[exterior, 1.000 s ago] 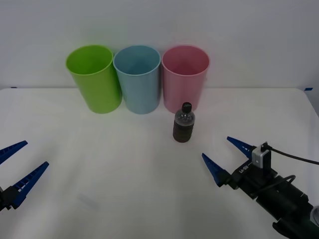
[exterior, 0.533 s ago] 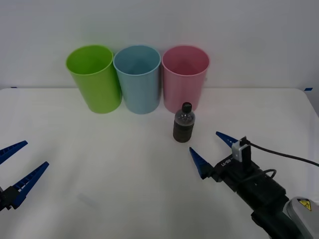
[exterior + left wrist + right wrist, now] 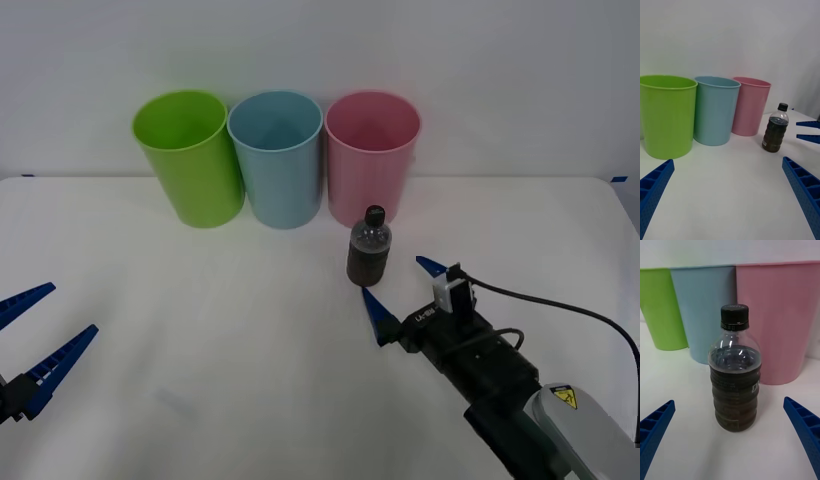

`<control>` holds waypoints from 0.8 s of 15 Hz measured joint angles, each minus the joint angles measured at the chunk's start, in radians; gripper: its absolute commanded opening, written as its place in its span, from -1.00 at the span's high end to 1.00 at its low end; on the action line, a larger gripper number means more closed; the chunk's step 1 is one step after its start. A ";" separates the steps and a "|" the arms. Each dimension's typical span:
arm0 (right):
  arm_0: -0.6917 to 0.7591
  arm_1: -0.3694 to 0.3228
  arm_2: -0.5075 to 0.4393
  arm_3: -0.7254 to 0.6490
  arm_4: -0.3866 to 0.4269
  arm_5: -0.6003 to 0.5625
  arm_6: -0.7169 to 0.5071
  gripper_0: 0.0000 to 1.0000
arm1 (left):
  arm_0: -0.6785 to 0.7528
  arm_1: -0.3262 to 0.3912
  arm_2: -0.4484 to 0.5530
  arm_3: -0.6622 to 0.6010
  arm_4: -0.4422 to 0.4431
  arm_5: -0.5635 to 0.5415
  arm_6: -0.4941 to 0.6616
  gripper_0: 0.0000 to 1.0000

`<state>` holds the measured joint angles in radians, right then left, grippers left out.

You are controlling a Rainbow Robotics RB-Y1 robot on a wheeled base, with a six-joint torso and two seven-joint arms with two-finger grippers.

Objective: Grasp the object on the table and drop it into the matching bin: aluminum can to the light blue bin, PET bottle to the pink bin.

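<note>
A small PET bottle [image 3: 368, 254] with dark contents and a black cap stands upright on the white table [image 3: 200, 330], just in front of the pink bin [image 3: 372, 155]. The light blue bin [image 3: 277, 157] stands to the left of the pink one. My right gripper [image 3: 404, 291] is open, low over the table just short of the bottle, its fingertips roughly level with the bottle's middle. In the right wrist view the bottle [image 3: 735, 369] stands centred between the open blue fingers [image 3: 805, 427]. My left gripper [image 3: 38, 332] waits open at the table's left edge.
A lime green bin [image 3: 189, 155] stands left of the light blue one, the three in a row at the back against a white wall. A black cable [image 3: 560, 310] trails from the right wrist. Bare tabletop spreads in front of and beside the bins.
My right gripper has moved forward and to the left, from the front right of the table up close to the bottle, staying open. The left arm and the bottle have not moved.
</note>
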<state>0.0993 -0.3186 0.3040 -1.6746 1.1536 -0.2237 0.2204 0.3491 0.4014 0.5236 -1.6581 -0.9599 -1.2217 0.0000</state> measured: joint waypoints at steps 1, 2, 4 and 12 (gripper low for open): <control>-0.014 0.003 0.007 0.014 0.002 0.006 0.000 -1.00 | 0.000 0.000 0.000 0.000 0.000 0.000 0.000 -1.00; -0.035 0.008 0.010 0.041 0.004 0.007 0.000 -1.00 | 0.000 0.000 0.000 0.000 0.000 0.000 0.000 -1.00; -0.077 0.023 0.012 0.091 0.010 0.008 0.000 -1.00 | 0.000 0.000 0.000 0.000 0.000 0.000 0.000 -1.00; -0.208 0.097 0.012 0.248 0.017 0.036 0.007 -1.00 | 0.000 0.000 0.000 0.000 0.000 0.000 0.000 -1.00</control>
<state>-0.1089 -0.2219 0.3161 -1.4267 1.1709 -0.1877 0.2271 0.3491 0.4014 0.5236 -1.6581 -0.9599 -1.2217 0.0000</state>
